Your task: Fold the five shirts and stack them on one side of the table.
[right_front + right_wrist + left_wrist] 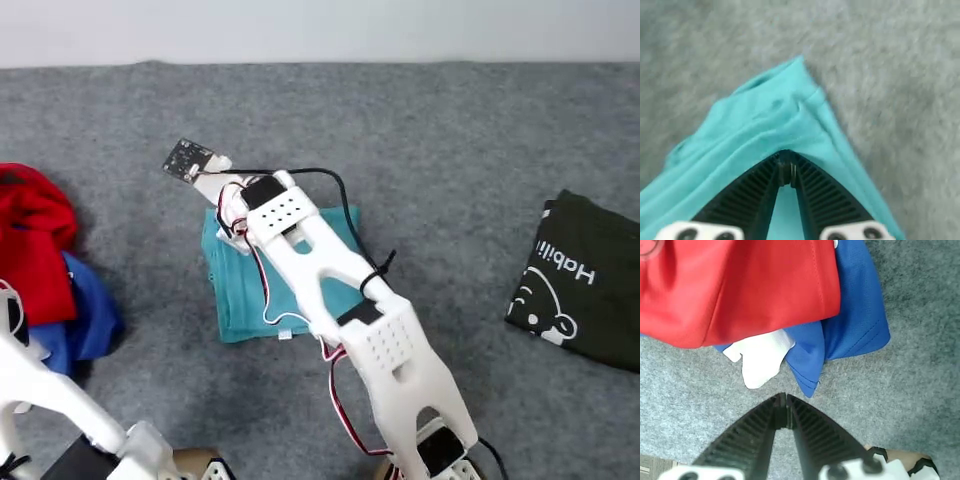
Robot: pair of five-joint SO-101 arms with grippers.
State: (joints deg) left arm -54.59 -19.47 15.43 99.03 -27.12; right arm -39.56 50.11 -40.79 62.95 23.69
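Heap (pixel 40 250) left, folded shirt (pixel 235 300) centre, tee (pixel 585 285) right

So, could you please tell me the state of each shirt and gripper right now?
teal shirt, folded, flat.
dark green shirt, folded.
red shirt, crumpled, top of pile.
blue shirt, crumpled.
white shirt, unfolded, mostly buried.
left gripper, shut, empty.
right gripper, shut, over teal shirt.

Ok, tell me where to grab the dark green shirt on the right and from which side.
Probably pinch the dark green shirt at its inward-facing edge, coming low from that side: it lies folded flat on the grey table, so only an edge gives a lip.
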